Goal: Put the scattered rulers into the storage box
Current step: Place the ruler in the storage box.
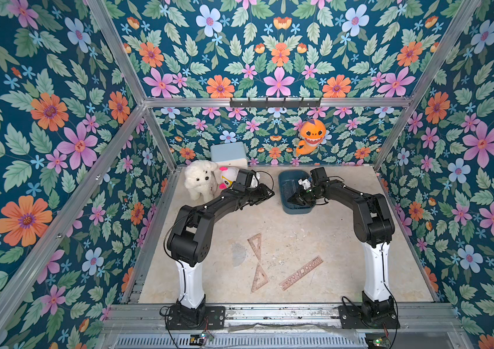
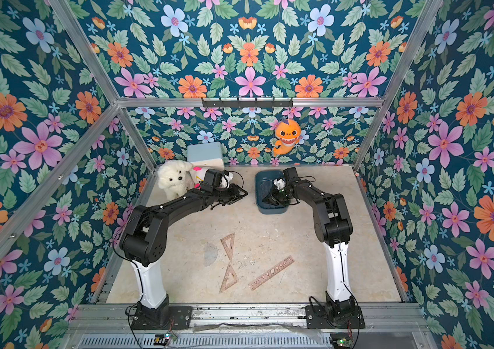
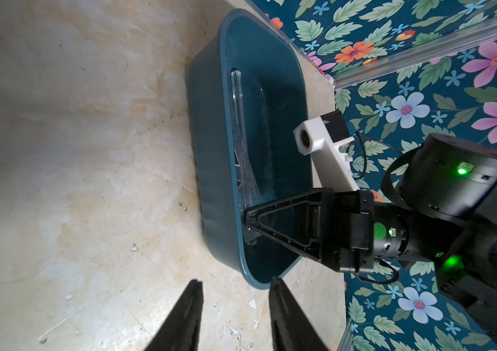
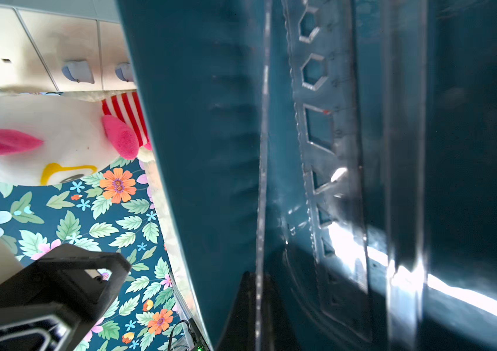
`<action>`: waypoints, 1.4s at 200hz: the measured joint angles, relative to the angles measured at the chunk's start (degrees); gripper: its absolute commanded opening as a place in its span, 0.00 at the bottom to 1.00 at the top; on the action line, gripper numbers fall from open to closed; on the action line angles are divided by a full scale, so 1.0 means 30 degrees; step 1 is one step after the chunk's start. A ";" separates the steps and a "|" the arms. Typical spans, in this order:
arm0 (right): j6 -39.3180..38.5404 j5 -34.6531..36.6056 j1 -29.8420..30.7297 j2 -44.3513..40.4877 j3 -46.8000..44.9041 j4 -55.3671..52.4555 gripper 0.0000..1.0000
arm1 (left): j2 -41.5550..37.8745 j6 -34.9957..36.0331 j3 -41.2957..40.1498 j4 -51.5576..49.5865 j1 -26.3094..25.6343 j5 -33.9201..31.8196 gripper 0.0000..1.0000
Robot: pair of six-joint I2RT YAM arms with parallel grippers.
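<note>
Okay: right gripper [image 1: 295,199] clamped on one clear ruler [image 3: 239,121] inside storage box [image 1: 297,210], by far edge of table [image 1: 339,241]. Left gripper [image 3: 235,281] has jaws part-spread, holding nothing, just beside box. Toward front edge: two set squares [image 1: 258,238], one stencil ruler [image 1: 301,273], one protractor [image 1: 238,254].

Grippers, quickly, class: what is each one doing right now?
Left gripper: open, holding nothing.
Right gripper: closed on a clear ruler, inside the blue box.
</note>
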 measured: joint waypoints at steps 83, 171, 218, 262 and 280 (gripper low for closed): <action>-0.0153 0.0495 0.0044 0.0189 0.0707 -0.0816 0.24 | -0.0029 0.0000 -0.0219 0.0087 0.0117 0.0175 0.42; -0.1341 0.1829 0.0058 -0.0233 0.1996 -0.3133 0.39 | -0.0073 0.0000 -0.0197 0.0095 0.0117 0.0226 0.42; -0.1829 0.2251 0.0364 -0.0204 0.2841 -0.4524 0.42 | -0.0146 0.0007 -0.0204 0.0102 0.0124 0.0226 0.42; -0.2594 0.3643 0.0707 0.0073 0.4197 -0.6433 0.45 | -0.0153 0.0022 -0.0204 0.0087 0.0131 0.0219 0.42; -0.2856 0.4160 0.0758 0.0080 0.4626 -0.7176 0.45 | -0.0153 0.0073 -0.0204 0.0087 0.0131 0.0211 0.42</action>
